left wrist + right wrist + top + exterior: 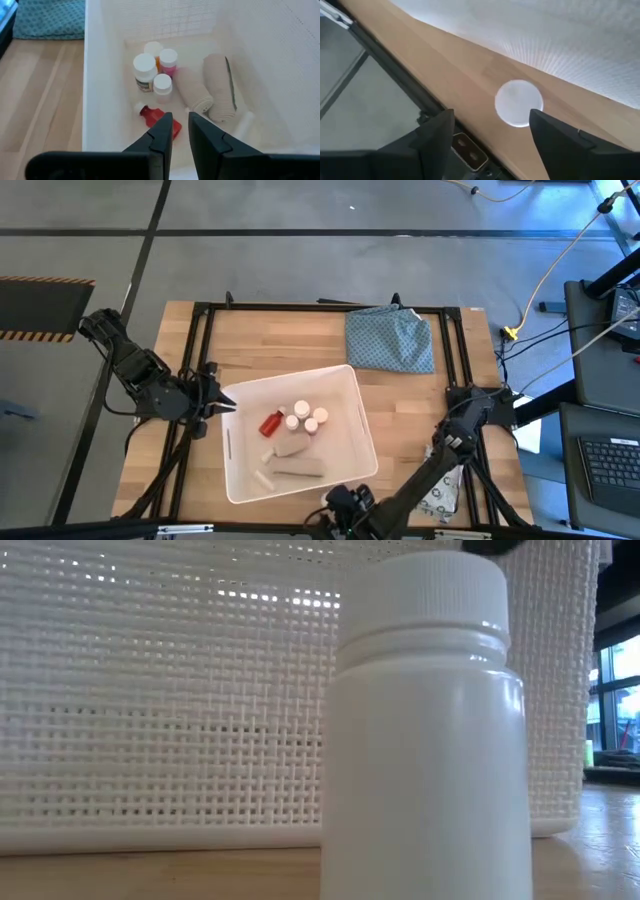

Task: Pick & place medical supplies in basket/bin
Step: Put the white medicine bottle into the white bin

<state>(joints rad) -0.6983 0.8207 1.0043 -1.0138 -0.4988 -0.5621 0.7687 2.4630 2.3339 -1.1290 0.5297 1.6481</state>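
The right claw, open and empty, hangs directly above an upright white bottle on the desk just beside the basket's near wall, whereas the left claw, nearly closed, sits over the basket's left rim.

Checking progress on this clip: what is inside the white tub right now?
The white tub holds small white bottles, a red bottle lying down and rolled bandages. Anything beneath them is covered.

White bottle base cut off; tub cropped; packet arm-hidden.
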